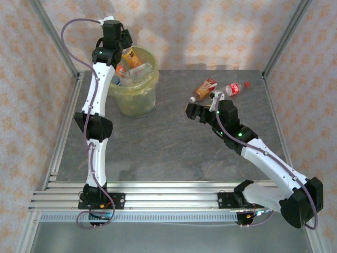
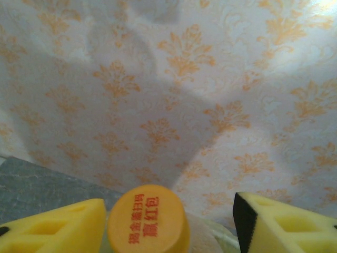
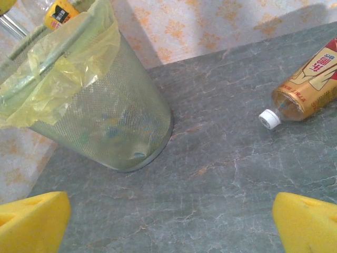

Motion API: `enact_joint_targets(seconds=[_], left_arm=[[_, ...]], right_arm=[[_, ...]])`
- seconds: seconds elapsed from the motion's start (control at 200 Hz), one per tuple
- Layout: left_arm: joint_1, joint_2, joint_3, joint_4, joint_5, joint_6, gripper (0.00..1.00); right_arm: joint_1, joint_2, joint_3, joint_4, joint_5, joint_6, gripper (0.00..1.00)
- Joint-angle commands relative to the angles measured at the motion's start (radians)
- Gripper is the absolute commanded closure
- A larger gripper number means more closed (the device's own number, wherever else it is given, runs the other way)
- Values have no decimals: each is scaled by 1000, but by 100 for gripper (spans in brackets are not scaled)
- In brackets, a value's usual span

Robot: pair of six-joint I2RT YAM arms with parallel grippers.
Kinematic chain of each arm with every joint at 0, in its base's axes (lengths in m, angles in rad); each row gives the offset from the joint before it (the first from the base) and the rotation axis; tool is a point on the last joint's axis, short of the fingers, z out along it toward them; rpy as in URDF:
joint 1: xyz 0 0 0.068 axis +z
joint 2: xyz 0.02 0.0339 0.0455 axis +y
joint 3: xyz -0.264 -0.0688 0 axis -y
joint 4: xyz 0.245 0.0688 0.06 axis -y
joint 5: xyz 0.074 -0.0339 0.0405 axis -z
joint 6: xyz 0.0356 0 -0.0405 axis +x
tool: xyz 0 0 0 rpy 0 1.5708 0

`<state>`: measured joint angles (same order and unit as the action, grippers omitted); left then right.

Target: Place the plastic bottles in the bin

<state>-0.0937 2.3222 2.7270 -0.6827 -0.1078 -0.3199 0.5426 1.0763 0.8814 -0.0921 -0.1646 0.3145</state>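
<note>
**Orange bottle over the bin, two more lying on the tabletop**

The orange bottle hangs tilted above the bin's mouth, cap end up toward the left tool. It is clear with an orange label, and its orange cap carries red printed characters. From the left wrist, the cap sits between the yellow pads. It is close against the left one, with a clear gap to the right one. The jaws stand partly open, and whether they grip the bottle lower down I cannot tell.

The single bin stands near the tabletop's far left corner. It is round, made of metal mesh and lined with a yellow-green bag. At least three bottles lie inside, one red-labelled, one blue-labelled and one clear. A firm count is not possible.

Two bottles lie on their sides near the far right corner of the tabletop, just beside each other. The tea bottle has a white cap and a red and tan label. The cola bottle is clear, with a red label and red cap.

The right tool hovers over the tabletop just nearer than those two. Its jaws are wide apart and hold nothing.
</note>
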Motion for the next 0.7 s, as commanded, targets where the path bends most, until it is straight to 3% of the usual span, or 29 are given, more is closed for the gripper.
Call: enact_joint_targets(seconds=[0.0,0.255,0.43,0.696], left_arm=[[15,-34,12,-19,8,4,51],[15,-81,-40,-107,-20,-53,86],[19,-175,-190,-47,-8,-157,91],[22,-309,-402,25,-49,-282,87]], right_arm=[[-1,8,29,-16,34,15,1],[-1,28,30,1,22,22,1],[-1,31,21,13,17,25,1],[0,24,7,21,17,18,1]])
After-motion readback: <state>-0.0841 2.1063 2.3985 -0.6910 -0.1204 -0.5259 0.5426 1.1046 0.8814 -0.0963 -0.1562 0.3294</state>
